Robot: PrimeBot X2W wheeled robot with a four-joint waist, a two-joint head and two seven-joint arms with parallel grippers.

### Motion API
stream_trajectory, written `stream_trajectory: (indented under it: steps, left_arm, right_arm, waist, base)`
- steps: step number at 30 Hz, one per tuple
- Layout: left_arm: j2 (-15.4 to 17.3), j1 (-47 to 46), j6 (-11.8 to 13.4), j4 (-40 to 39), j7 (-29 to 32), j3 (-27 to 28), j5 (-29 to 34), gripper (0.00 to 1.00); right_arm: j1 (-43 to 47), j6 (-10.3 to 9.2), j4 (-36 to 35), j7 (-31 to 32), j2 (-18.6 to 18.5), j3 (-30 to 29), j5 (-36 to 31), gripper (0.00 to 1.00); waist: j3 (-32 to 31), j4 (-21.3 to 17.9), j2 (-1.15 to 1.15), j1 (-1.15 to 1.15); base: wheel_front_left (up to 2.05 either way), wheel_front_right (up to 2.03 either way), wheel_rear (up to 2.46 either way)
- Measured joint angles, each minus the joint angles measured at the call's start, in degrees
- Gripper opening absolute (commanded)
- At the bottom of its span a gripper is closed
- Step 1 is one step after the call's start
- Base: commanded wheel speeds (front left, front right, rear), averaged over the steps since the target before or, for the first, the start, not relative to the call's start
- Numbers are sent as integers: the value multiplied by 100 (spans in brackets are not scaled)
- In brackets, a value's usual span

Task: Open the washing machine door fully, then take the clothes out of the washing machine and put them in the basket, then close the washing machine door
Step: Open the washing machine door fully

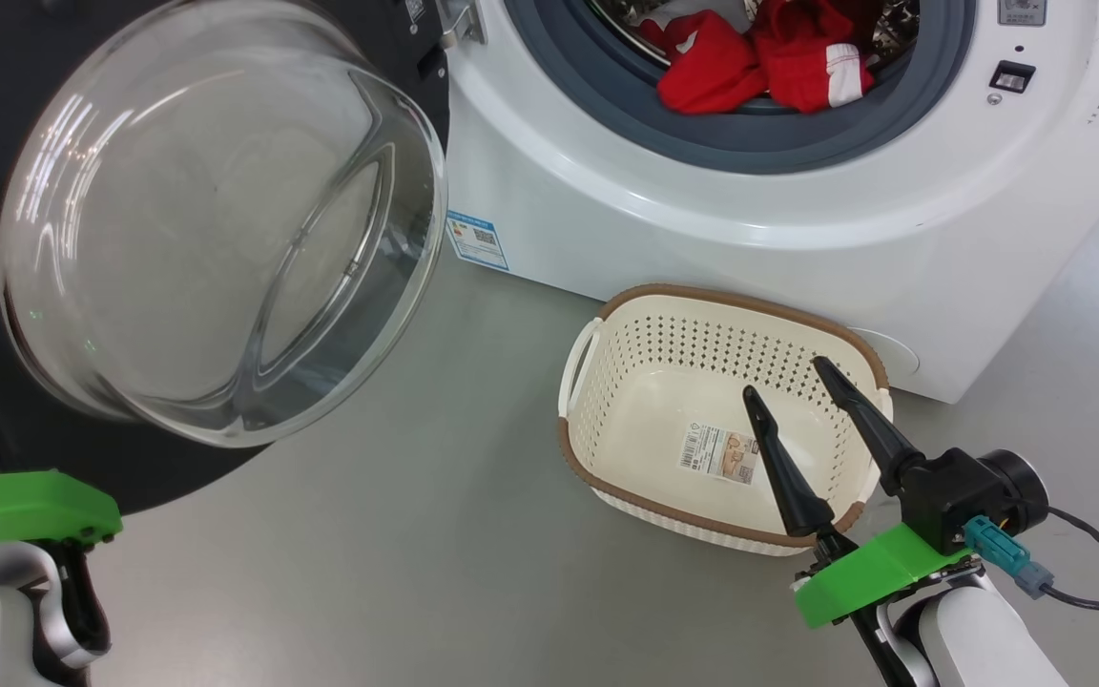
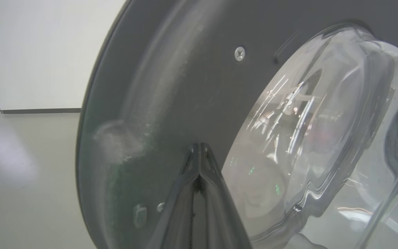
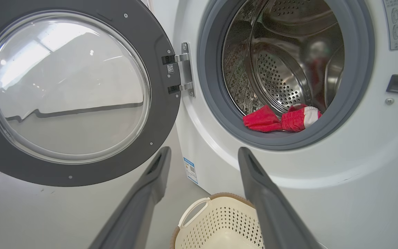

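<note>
- Left gripper [image 2: 199,149]: clenched, fingers pressed together; tips close against the dark inner rim of the door [image 2: 185,69]; contact not discernible.
- Right gripper [image 1: 784,377]: released, fingers spread wide; poised over the basket [image 1: 731,301], pointing toward the washing machine [image 1: 702,219].
- Door: swung open on its hinge, to the left of the drum [image 3: 282,69].
- Clothes [image 1: 759,62]: red with white trim; lying in the drum at its front lip.
- Basket: on the floor [image 1: 368,553], just before the washing machine.
</note>
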Motion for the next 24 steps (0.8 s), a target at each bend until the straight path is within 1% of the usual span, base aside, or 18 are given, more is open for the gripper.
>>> stream_trajectory:
  steps: [4,10,14,16,17,18,23,24]
  left_arm:
    - [-1,-36,-49,38,1,118,132,0]
    - [-3,-49,-191,127,1,198,232,0]
    - [-87,-37,-233,-84,1,235,282,0]
    - [-182,-21,-240,-225,0,270,275,48]
    - [-227,-4,-268,-312,0,282,258,84]
    - [-257,33,-287,-421,0,288,244,100]
    - [-386,313,-442,-1032,37,181,141,100]
    - [-414,352,-442,-1193,67,138,133,100]
  right_arm:
    - [0,0,-4,0,-1,-1,-8,100]
    - [1,0,9,-1,0,7,-5,100]
    - [2,0,59,-4,0,3,47,100]
    - [4,0,87,-13,0,-2,49,100]
    - [8,0,100,-26,0,-8,52,100]
    - [10,0,108,-27,0,-14,53,100]
    - [14,0,133,-38,2,-76,109,100]
    - [14,0,138,-47,2,-87,130,100]
  waist:
    - [-18,-27,0,0]
    - [-91,-57,0,0]
    - [-208,-69,0,0]
    - [-260,-68,0,0]
    - [-285,-67,0,0]
    - [-311,-67,0,0]
    - [-410,-102,0,0]
    - [-420,-120,0,0]
  base:
    - [0,0,0]
    - [0,0,0]
    - [0,0,0]
    - [0,0,0]
    - [0,0,0]
    - [0,0,0]
    - [0,0,0]
    - [0,0,0]
